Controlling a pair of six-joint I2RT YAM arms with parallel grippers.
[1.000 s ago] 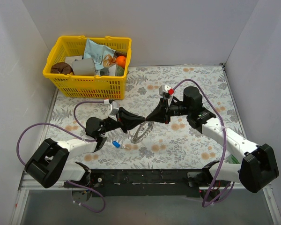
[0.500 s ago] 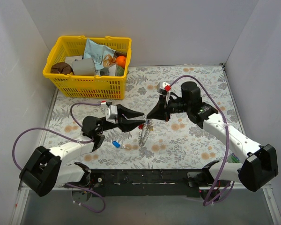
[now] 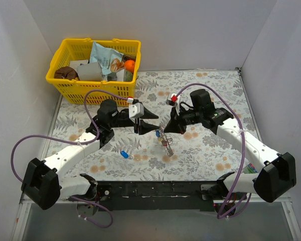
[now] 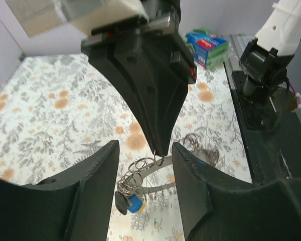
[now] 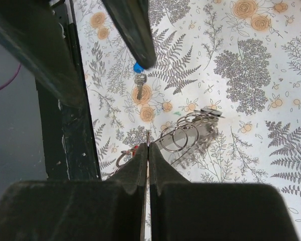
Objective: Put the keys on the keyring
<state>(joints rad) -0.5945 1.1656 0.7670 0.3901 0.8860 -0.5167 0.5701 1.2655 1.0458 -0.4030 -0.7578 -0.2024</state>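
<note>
Keyring (image 3: 166, 142) | clenched at tips of right end effector (image 3: 162, 129) | left end effector (image 3: 152, 123) released, just beside it

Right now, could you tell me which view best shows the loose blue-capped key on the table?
The right wrist view: the loose key lies on the cloth, blue cap and metal blade distinct. The top external view shows only a blue speck; I cannot find it in the left wrist view.

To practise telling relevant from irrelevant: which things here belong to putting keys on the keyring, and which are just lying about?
Job: shiny silver metal keyring, pinched by the right claw; loose blue-capped metal key; open left claw.
Lying about: yellow plastic basket; blue-and-green packet.
</note>
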